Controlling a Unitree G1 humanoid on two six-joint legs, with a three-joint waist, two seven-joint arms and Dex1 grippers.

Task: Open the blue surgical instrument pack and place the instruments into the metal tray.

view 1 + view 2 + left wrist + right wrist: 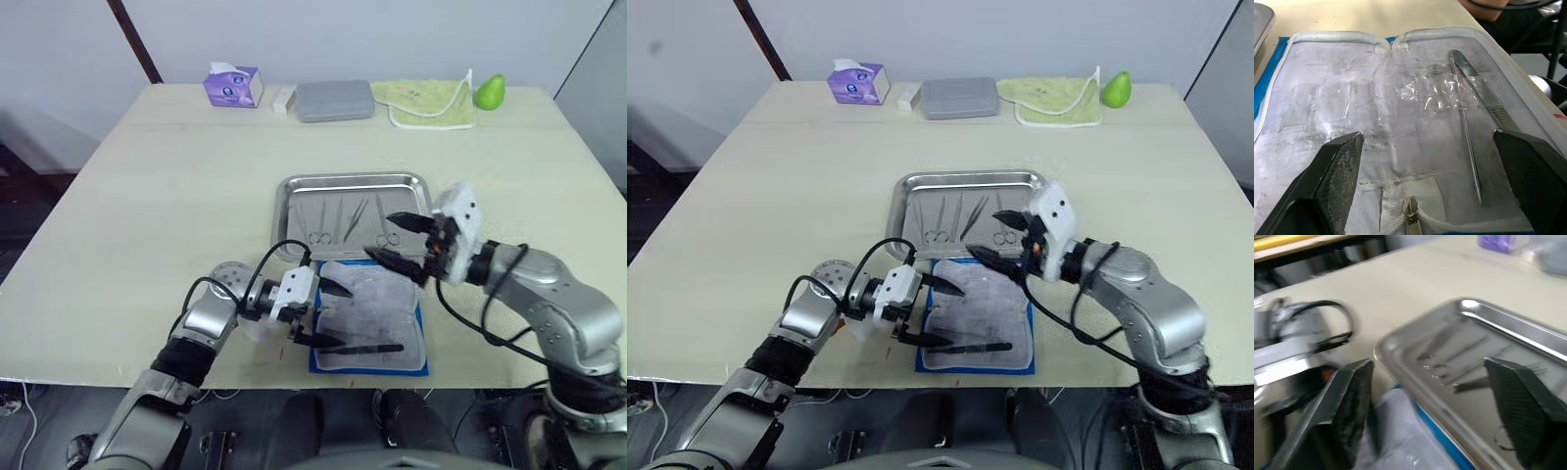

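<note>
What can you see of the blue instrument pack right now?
The blue surgical instrument pack lies unzipped and flat at the table's near edge, just in front of the metal tray. Its blue border frames a pale grey-white lining with clear plastic pockets and a white zipper edge. Two slender instruments remain on it. The open left gripper hovers over its left side.

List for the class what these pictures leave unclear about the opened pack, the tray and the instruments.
- Instruments in the metal tray: too small in the eye views to count or name; blurred in the right wrist view and partly behind the right gripper.
- Blue surgical instrument pack: its left side is covered by the left gripper in the eye views.
- Slender instruments left on the pack: the wider one's near end is cut off by a finger in the left wrist view.
</note>
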